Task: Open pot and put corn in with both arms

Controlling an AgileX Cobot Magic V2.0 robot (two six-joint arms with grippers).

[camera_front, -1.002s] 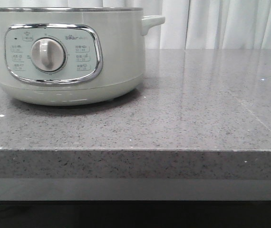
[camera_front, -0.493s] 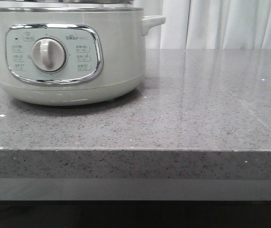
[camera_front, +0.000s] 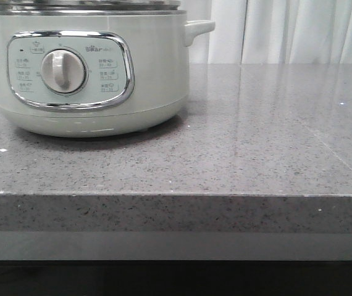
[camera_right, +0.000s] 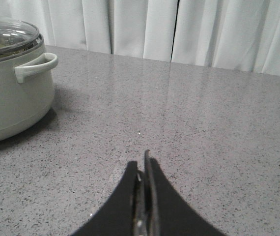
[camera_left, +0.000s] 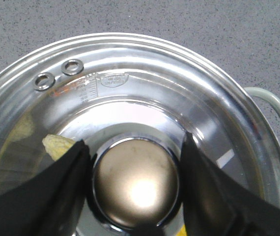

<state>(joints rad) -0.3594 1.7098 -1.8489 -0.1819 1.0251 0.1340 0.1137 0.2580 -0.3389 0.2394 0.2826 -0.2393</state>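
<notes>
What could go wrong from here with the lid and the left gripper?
The left gripper straddles the lid knob, its fingers closed on it; the smooth round knob could slip once lifted. The glass lid sits on the pot, so a tilted lift might drag its rim. Corn shows through the glass; a dropped lid could hit it.

We see the pale grey-green pot, its chrome-framed panel with white dial, steel-rimmed lid, yellow corn under glass, speckled grey worktop, black fingers, white curtain.
</notes>
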